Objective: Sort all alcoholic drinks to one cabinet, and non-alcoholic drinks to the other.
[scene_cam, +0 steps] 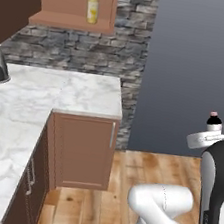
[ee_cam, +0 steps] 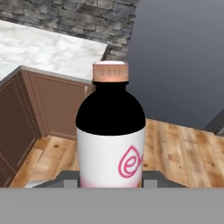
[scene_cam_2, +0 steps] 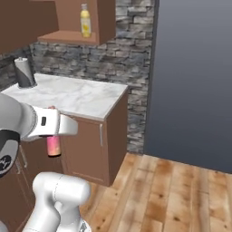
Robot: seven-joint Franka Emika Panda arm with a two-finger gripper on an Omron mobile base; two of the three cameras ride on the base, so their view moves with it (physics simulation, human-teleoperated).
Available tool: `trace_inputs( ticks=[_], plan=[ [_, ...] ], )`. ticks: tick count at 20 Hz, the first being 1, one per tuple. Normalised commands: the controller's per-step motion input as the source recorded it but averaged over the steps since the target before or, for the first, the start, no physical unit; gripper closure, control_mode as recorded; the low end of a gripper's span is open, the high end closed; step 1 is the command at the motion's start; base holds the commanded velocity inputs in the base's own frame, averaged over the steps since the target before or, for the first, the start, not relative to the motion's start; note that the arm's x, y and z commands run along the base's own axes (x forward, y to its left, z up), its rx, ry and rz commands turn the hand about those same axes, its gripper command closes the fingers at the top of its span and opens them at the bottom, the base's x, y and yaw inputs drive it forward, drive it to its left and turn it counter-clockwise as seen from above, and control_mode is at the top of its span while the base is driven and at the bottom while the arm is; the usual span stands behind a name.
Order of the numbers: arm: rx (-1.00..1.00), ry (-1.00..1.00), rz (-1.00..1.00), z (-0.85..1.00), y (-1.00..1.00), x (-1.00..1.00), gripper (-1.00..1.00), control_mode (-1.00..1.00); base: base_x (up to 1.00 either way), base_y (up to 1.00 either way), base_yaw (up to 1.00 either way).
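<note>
A yellow bottle (scene_cam: 92, 3) stands upright on the floor of an open wall cabinet (scene_cam: 71, 22), well above the jaws and far off across the room. Below that cabinet runs a white marble counter (scene_cam: 60, 96) over brown base cabinets (scene_cam: 83, 153), backed by a grey stone wall (scene_cam: 92, 53). A dark paper-towel roll (scene_cam_2: 24, 72) stands at the counter's far end. Nothing lies between the jaws and the counter corner except open air above a wood plank floor (scene_cam_2: 172, 195); a plain grey wall (scene_cam_2: 195, 81) lies ahead, to one side of the jaws.

The gripper (ee_cam: 111, 177) holds the pink bottle (ee_cam: 111, 131) upright, off every surface. Its jaws are partly closed and pinch the bottle's lower body from both sides, and its dark shoulder and cap rise above the fingers (ee_cam: 151, 177).
</note>
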Motion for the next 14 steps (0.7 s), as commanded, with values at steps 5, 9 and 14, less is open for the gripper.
trace_inputs(
  ticks=[5, 9, 14],
  plan=[
    [0.00, 0.00, 0.00, 0.00, 0.00, 0.00, 1.00, 1.00, 0.63, 0.19, -0.04],
    [0.00, 0.00, 0.00, 0.00, 0.00, 0.00, 1.00, 1.00, 0.57, 0.35, -0.06],
    [0.00, 0.00, 0.00, 0.00, 0.00, 0.00, 1.00, 1.00, 0.56, 0.44, -0.08]
  ],
)
